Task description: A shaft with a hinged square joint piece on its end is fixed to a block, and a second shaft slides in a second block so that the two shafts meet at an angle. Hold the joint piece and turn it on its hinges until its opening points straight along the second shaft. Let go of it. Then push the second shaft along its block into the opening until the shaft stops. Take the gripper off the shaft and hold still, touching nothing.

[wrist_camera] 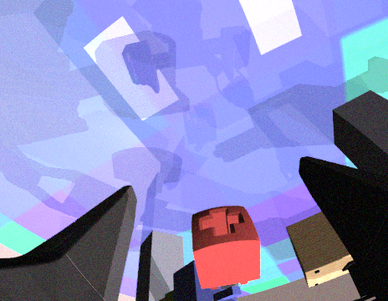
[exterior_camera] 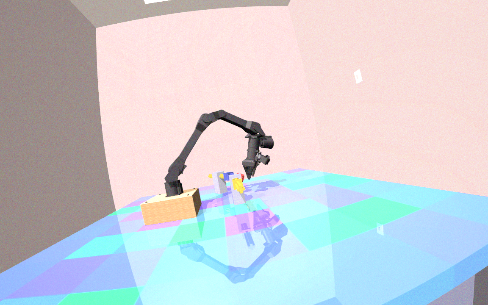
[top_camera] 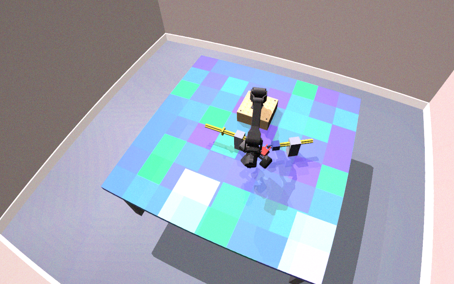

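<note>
The red joint piece [top_camera: 265, 150] [exterior_camera: 242, 176] [wrist_camera: 227, 264] hangs on the blue hinge part [top_camera: 275, 145] [exterior_camera: 227, 176] at the end of the first yellow shaft [top_camera: 307, 141]. Its cross-shaped opening faces the upper side of the wrist view, off the second shaft's line. The second yellow shaft [top_camera: 214, 128] [exterior_camera: 238, 184] lies in its grey block [top_camera: 238, 139] [exterior_camera: 237, 198]; the arm hides its inner end in the top view. My gripper [wrist_camera: 217, 172] [exterior_camera: 249, 177] is open and empty, just above and beside the red piece. The piece shows low between the fingers in the wrist view, not gripped.
The first shaft's grey block [top_camera: 294, 148] [exterior_camera: 219, 182] [wrist_camera: 168, 255] stands to the right in the top view. The wooden base [top_camera: 252, 119] [exterior_camera: 170, 210] [wrist_camera: 319, 247] carries the arm behind the shafts. A yellow collar [top_camera: 223, 131] sits on the second shaft. All stand on the checkered table [top_camera: 228, 212].
</note>
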`<action>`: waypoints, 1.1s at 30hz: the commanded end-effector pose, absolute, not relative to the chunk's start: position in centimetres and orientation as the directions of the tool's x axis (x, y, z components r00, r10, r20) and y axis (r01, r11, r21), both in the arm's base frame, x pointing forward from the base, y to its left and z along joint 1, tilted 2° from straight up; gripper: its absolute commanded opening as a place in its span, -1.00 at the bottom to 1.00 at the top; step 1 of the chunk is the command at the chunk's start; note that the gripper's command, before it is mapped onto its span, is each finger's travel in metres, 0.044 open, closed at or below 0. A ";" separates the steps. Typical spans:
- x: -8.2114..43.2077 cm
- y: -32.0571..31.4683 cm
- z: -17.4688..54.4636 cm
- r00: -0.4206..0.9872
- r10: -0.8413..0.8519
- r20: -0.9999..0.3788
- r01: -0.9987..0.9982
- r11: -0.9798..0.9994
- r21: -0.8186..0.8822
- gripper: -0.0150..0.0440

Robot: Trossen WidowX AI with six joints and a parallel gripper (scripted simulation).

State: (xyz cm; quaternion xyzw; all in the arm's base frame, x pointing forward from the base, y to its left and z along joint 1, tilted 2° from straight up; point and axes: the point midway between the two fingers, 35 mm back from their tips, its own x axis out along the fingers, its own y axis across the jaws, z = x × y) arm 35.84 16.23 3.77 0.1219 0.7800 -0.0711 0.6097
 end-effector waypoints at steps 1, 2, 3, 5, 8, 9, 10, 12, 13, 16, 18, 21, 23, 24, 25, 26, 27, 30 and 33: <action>34.8 16.8 3.7 -0.230 0.108 -0.967 0.278 0.960 0.041 1.00; 34.5 16.9 3.7 -0.230 0.108 -0.967 0.278 0.960 0.041 1.00; 34.2 17.0 3.7 -0.230 0.108 -0.967 0.278 0.960 0.041 1.00; 33.7 17.2 3.7 -0.230 0.108 -0.967 0.278 0.960 0.041 1.00; 32.8 17.4 3.7 -0.231 0.108 -0.967 0.278 0.960 0.041 1.00; 32.5 17.5 3.6 -0.231 0.108 -0.967 0.278 0.960 0.041 1.00; 32.2 17.6 3.6 -0.231 0.108 -0.967 0.278 0.960 0.041 1.00; 31.6 17.7 3.6 -0.232 0.109 -0.967 0.278 0.960 0.041 1.00; 31.3 17.8 3.6 -0.232 0.109 -0.967 0.278 0.960 0.041 1.00; 30.4 17.9 3.5 -0.233 0.109 -0.966 0.278 0.960 0.041 1.00; 29.9 18.0 3.5 -0.233 0.109 -0.966 0.278 0.960 0.041 1.00; 29.7 18.1 3.4 -0.233 0.109 -0.966 0.278 0.960 0.041 1.00; 29.7 18.1 3.2 -0.233 0.109 -0.966 0.278 0.960 0.041 1.00; 29.6 18.1 3.1 -0.233 0.109 -0.966 0.278 0.960 0.041 1.00; 29.6 18.1 2.9 -0.233 0.109 -0.966 0.278 0.960 0.041 1.00; 29.6 18.1 2.8 -0.234 0.109 -0.966 0.278 0.960 0.041 1.00; 29.5 18.2 2.6 -0.234 0.109 -0.966 0.278 0.960 0.041 1.00; 29.4 18.2 2.1 -0.234 0.109 -0.966 0.278 0.960 0.041 1.00; 29.3 18.3 1.7 -0.234 0.109 -0.966 0.278 0.960 0.041 1.00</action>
